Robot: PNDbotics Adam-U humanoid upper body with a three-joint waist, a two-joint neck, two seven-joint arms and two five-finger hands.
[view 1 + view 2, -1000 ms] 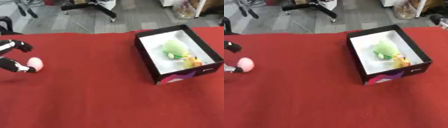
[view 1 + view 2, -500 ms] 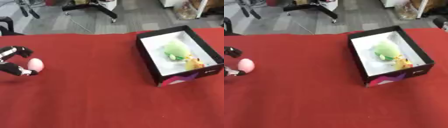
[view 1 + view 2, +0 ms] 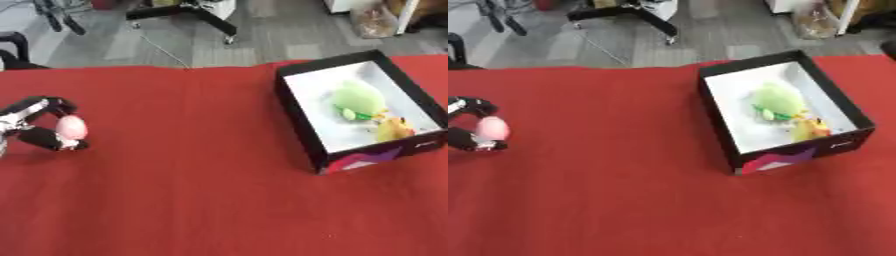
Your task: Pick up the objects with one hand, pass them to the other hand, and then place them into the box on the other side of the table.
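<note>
Spreading across the whole lower part of the frame, the red tablecloth [image 3: 192, 200] lies bare nearest the camera. Further back, at the left edge about midway up, the robot's left hand [image 3: 33, 129] reaches in, its dark fingers [image 3: 51, 142] and thumb curled round a small pink egg-shaped object [image 3: 71, 127]. The pink object sits between them, one finger above it and one below, so the hand is closed on it, at or just above the cloth. Well apart, in the right half of the frame, stands the black box [image 3: 297, 117] with a white inside. In it lie a green soft toy [image 3: 357, 99] and, just beside it toward the lower right, a small yellow toy [image 3: 393, 130]. Beyond the table, grey floor and a chair base [image 3: 188, 9] show.
</note>
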